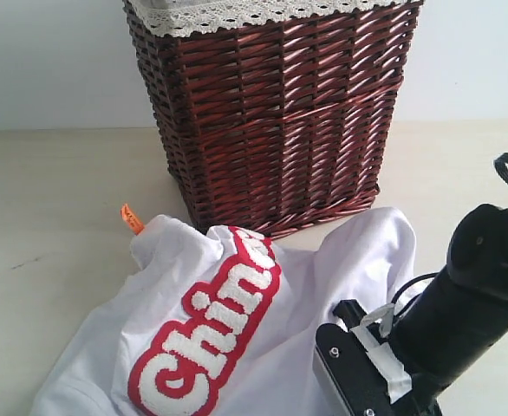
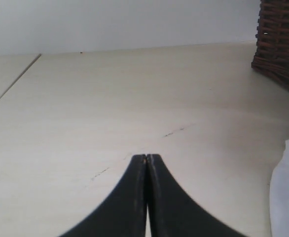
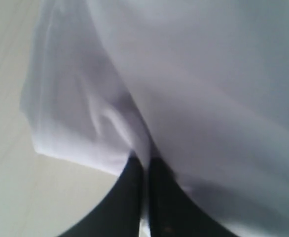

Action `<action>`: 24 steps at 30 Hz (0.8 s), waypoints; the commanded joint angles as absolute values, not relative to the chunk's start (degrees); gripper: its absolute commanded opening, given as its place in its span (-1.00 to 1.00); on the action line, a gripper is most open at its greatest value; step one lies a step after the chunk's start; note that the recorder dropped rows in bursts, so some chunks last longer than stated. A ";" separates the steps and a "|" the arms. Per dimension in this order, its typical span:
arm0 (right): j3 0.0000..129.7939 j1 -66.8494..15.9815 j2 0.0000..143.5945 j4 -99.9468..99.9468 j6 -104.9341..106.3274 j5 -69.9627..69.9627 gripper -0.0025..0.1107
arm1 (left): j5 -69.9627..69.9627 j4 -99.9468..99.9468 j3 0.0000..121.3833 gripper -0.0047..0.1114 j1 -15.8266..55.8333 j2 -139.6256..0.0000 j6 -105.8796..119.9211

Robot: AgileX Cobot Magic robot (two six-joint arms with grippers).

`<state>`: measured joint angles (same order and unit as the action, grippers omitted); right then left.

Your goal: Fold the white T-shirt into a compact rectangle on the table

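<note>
White cotton T-shirt point(image 1: 297, 329) crumpled on pale beige wood-look table point(image 2: 110, 98), fold pinched at tips of closed right claw point(image 3: 145, 165). Tips of left claw point(image 2: 147, 158) pressed together, nothing gripped, held over table; shirt edge and dark red-brown wicker basket point(image 1: 271, 130) seen beyond it.

Staged robot test bench with a laundry-room feel, bare pale wall point(image 1: 46, 52), wide wood-look table point(image 1: 46, 191), lace-trimmed wicker basket point(image 1: 280, 130), white T-shirt point(image 1: 323, 286) heaped before it, black robot arm point(image 1: 479, 295).
</note>
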<state>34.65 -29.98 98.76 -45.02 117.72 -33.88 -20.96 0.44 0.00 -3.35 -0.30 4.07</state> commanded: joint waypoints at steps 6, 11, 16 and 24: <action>42.99 -30.02 88.20 -55.86 118.54 -41.73 -0.96 | -20.48 0.64 0.00 -0.92 -3.34 0.00 4.10; 48.72 -30.02 89.86 -69.14 119.34 -32.19 -0.96 | -20.48 0.64 0.00 -0.92 -3.34 0.00 4.10; 50.86 -30.02 96.52 -70.61 119.34 -22.39 -0.96 | -20.48 0.64 0.00 -0.92 -3.34 0.00 4.10; 52.36 -30.02 105.44 -72.70 118.30 -14.02 -0.17 | -20.48 0.64 0.00 -0.92 -3.34 0.00 4.10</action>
<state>51.82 -29.98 103.82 -71.29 119.02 -16.51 -20.96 0.44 0.00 -3.35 -0.30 4.07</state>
